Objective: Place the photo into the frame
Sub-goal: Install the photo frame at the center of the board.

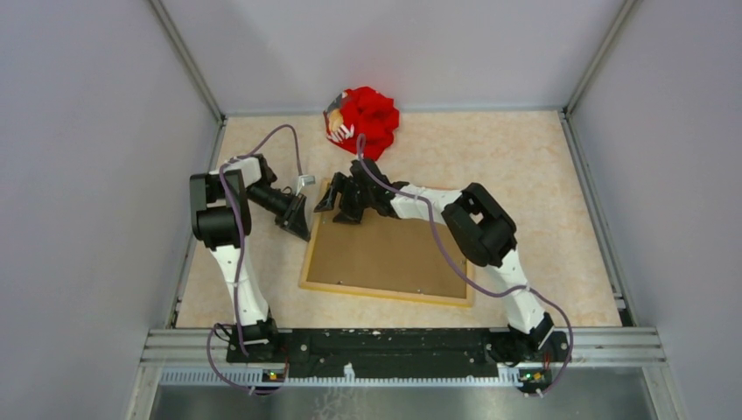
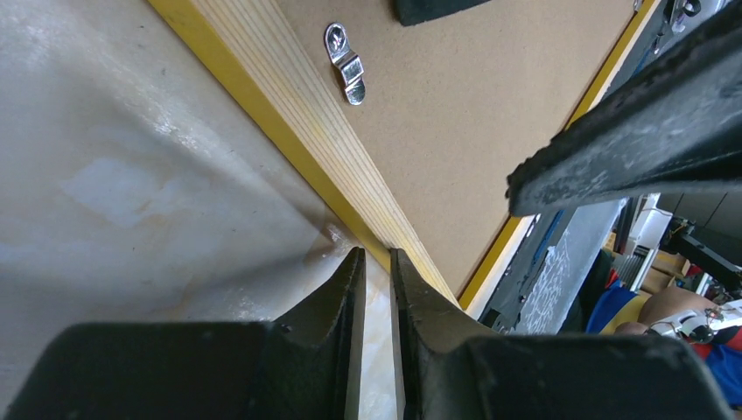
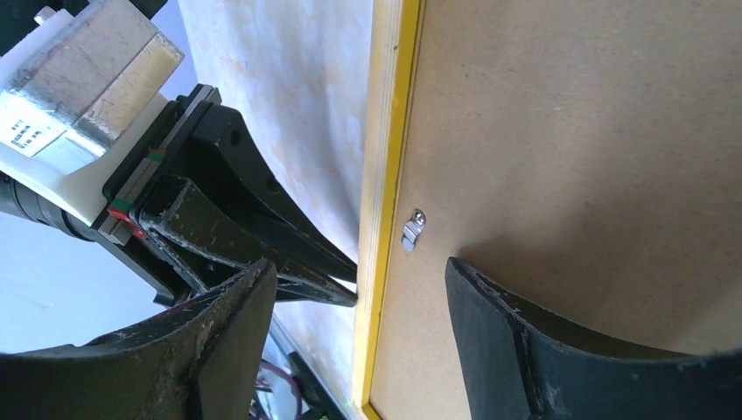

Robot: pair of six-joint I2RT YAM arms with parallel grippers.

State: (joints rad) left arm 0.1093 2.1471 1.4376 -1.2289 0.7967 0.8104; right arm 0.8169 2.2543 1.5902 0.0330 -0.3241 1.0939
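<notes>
The frame lies face down mid-table, its yellow edge around the brown backing board that fills it. The photo is hidden. My left gripper is shut, with its tips against the frame's left outer edge near its middle. The wood-coloured reverse and the board show in the left wrist view. My right gripper is open and empty. It straddles that same edge, with one finger over the board and the other outside the yellow rim.
A metal turn clip sits on the frame's reverse, wholly over the board; it also shows in the right wrist view. A red crumpled object lies at the back of the table. Walls enclose three sides.
</notes>
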